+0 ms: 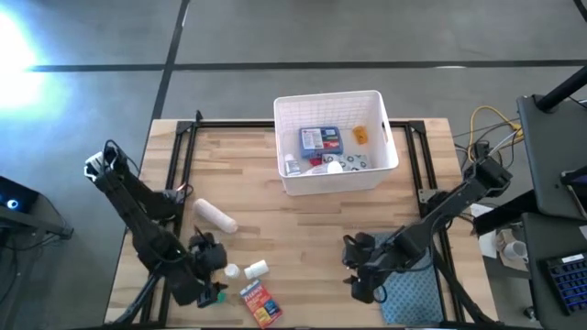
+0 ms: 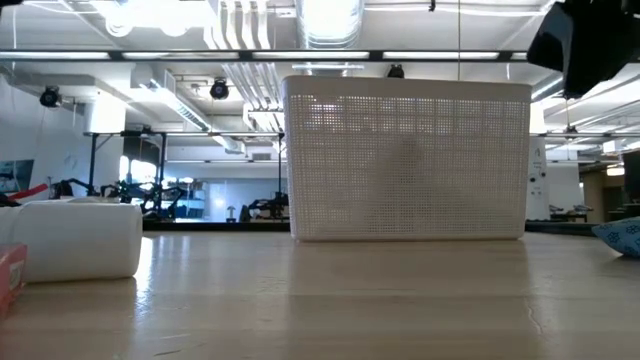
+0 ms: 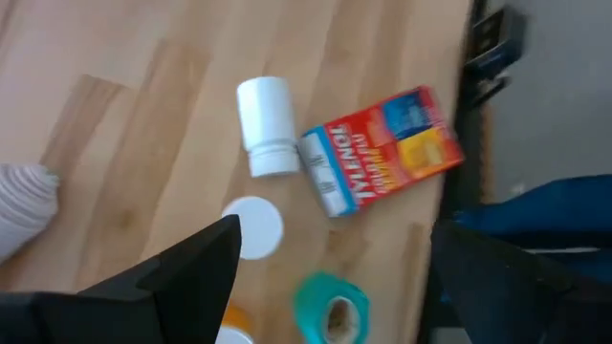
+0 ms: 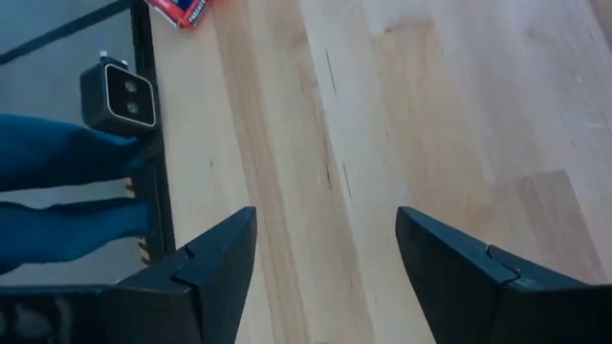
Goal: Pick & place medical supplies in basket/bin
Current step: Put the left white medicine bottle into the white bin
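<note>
High view showed the white basket (image 1: 336,181) at the far middle of the wooden worktop (image 1: 303,229), already holding a blue box (image 1: 320,139), an orange item (image 1: 360,136) and some small white pieces along its near wall. The rest of the supplies lay at the near left: a white gauze roll (image 1: 215,217), a lying white bottle (image 1: 256,269), a round white cap or jar (image 1: 232,271), and an orange-red box (image 1: 260,303) at the near edge.

The left gripper (image 1: 209,258) hung over that cluster, just left of the white bottle and cap. In the left wrist view its jaws stood spread wide and empty, with the white bottle (image 3: 267,126), the cap (image 3: 254,227) and the orange-red box (image 3: 382,149) lying ahead of them and apart from them, and a green tape roll (image 3: 331,308) lying between the two fingers, touching neither. The gauze roll (image 3: 21,205) showed only at the edge.

The right gripper (image 1: 362,266) hung at the near right, beside the teal-grey mat (image 1: 413,295). Its jaws were spread too, over bare wood, holding nothing, well apart from the basket.

In the low view the basket (image 2: 408,160) stood upright with a white item (image 2: 78,239) at the left.
</note>
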You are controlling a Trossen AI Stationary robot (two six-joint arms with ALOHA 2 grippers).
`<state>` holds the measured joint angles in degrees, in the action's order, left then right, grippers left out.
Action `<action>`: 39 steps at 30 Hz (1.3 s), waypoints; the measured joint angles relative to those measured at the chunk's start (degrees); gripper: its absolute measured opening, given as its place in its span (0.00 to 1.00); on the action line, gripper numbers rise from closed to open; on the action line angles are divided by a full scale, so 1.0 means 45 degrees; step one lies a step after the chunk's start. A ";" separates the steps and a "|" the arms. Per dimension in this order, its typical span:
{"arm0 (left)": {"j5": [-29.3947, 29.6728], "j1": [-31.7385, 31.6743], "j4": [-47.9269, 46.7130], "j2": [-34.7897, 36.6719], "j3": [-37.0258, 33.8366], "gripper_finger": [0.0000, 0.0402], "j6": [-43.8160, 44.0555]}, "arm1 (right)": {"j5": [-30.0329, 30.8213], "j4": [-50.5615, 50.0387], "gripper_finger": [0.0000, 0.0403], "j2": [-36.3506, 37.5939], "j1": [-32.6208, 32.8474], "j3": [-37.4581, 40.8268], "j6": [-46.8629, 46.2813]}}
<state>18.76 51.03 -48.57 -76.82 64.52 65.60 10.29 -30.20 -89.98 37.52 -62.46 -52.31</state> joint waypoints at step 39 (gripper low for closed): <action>0.0834 -0.0045 0.2994 -0.2130 -0.3503 0.79 -0.1471 | 0.0747 0.0866 0.60 -0.1641 -0.0770 0.0000 0.0295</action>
<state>22.51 50.83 -35.10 -86.41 48.76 58.98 13.65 -26.30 -97.36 34.05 -62.46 -50.99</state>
